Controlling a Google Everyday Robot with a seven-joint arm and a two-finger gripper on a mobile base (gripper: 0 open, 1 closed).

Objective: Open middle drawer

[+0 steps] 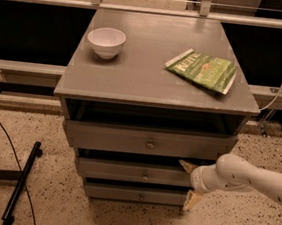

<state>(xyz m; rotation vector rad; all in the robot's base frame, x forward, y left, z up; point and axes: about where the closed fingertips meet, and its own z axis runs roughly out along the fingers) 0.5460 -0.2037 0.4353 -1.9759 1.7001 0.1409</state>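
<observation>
The grey cabinet has three drawers. The middle drawer point(129, 172) is a flat wide front with a small round knob point(145, 176) at its centre. It sits between the top drawer point(128, 139) and the lowest drawer point(122, 192). My gripper point(189, 182) is at the right end of the middle drawer front, well right of the knob. Its two tan fingers are spread apart, one finger point(186, 165) above the drawer front and one point(191, 200) below, holding nothing. The white arm point(244, 178) comes in from the right.
On the cabinet top point(144, 79) stand a white bowl point(106, 41) at the left and a green chip bag point(202, 69) at the right. A black stand leg point(20, 182) and cable lie on the speckled floor at the left. A rail runs behind the cabinet.
</observation>
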